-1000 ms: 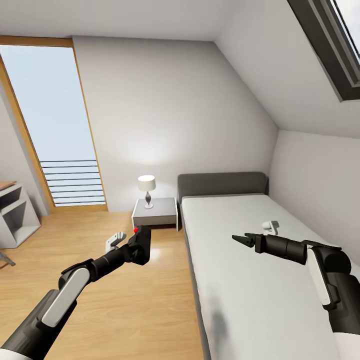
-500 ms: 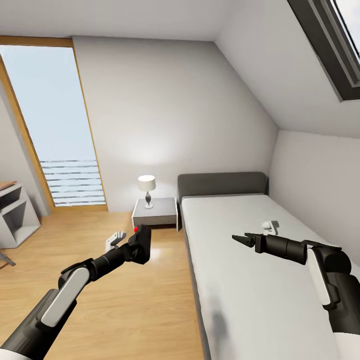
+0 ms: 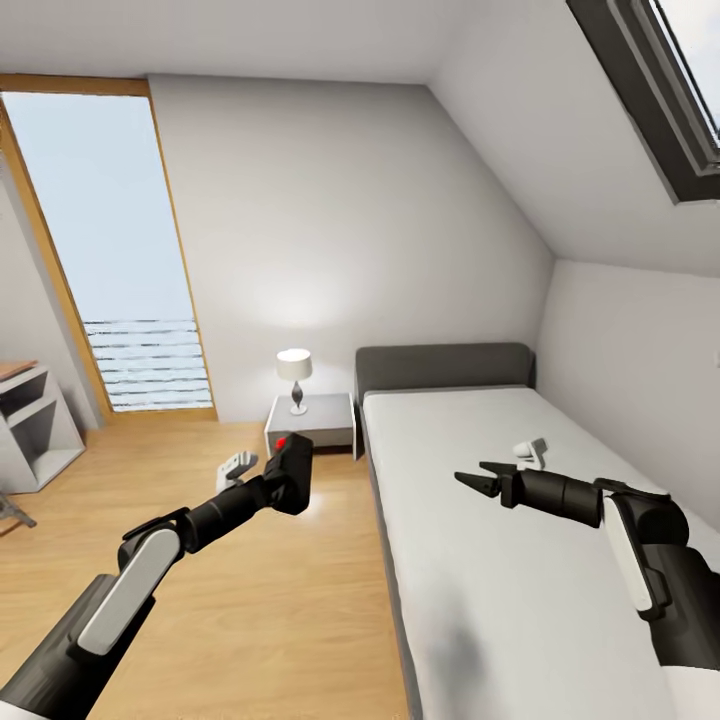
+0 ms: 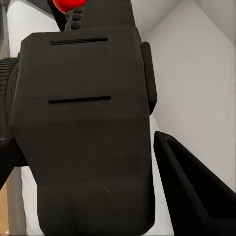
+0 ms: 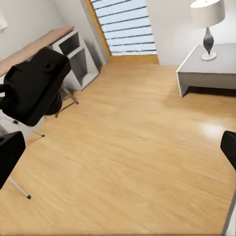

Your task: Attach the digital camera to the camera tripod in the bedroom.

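Observation:
My left gripper (image 3: 288, 480) is shut on the digital camera (image 3: 293, 470), a small black box with a red button, held above the wood floor left of the bed. The left wrist view has the camera body (image 4: 86, 123) close up between the black fingers (image 4: 196, 191). My right gripper (image 3: 470, 483) hangs open over the white mattress with nothing between its fingers. In the right wrist view the held camera (image 5: 37, 83) is seen before the desk, and thin grey legs (image 5: 22, 127) with black feet, apparently the camera tripod's, reach out below it. One such leg (image 3: 14, 511) shows at the far left.
A grey bed (image 3: 445, 368) fills the right side. A nightstand (image 3: 312, 422) with a white lamp (image 3: 294, 377) stands at its head. A tall wood-framed window (image 3: 110, 250) and a wood-topped desk (image 3: 25, 425) are at the left. Small white objects sit on my wrists.
The left gripper has lifted the camera a little and carried it slightly right. The head view has shifted a little; the right gripper has barely moved.

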Controlling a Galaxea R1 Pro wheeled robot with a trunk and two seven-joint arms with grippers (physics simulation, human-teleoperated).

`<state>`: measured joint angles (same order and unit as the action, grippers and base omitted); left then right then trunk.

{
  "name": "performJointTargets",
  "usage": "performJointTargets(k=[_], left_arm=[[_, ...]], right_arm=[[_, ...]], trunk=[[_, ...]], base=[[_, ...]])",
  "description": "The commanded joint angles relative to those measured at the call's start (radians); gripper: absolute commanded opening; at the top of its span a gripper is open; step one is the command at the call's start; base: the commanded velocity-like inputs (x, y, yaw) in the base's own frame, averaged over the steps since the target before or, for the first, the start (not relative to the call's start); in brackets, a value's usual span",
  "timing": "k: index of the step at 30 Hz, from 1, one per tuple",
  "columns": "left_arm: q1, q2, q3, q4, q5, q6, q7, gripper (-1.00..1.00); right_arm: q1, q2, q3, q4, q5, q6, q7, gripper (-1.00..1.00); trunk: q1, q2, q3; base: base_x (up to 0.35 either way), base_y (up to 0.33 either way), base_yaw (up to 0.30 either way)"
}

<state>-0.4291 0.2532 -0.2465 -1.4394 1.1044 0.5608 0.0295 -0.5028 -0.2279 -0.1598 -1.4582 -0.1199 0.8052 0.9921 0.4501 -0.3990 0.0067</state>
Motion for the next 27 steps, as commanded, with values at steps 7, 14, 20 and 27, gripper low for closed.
performJointTargets(k=[7, 14, 20, 27], left_arm=[[0.000, 0.001, -0.009, -0.010, 0.006, 0.002, 0.003, -1.00], [0.000, 0.001, -0.010, -0.012, 0.006, 0.002, 0.003, -1.00], [0.000, 0.001, -0.011, -0.013, 0.006, 0.002, 0.003, -1.00], [0.000, 0.001, -0.010, -0.012, 0.007, 0.002, 0.003, -1.00]], right_arm=[[0.000, -0.004, 0.012, 0.003, 0.006, 0.028, -0.004, 1.00], [0.000, -0.005, 0.014, 0.004, 0.009, 0.055, -0.001, 1.00], [0.000, -0.005, 0.012, 0.005, 0.009, 0.060, 0.000, 1.00], [0.000, -0.005, 0.011, 0.005, 0.012, 0.060, -0.005, 1.00]], trunk=[[0.000, -0.001, -0.001], [0.000, -0.001, -0.001], [0.000, -0.001, -0.001], [0.000, -0.001, -0.001]], base=[[-0.329, 0.039, 0.000], [-0.343, 0.084, 0.000], [-0.345, 0.093, 0.000], [-0.345, 0.071, 0.025]])
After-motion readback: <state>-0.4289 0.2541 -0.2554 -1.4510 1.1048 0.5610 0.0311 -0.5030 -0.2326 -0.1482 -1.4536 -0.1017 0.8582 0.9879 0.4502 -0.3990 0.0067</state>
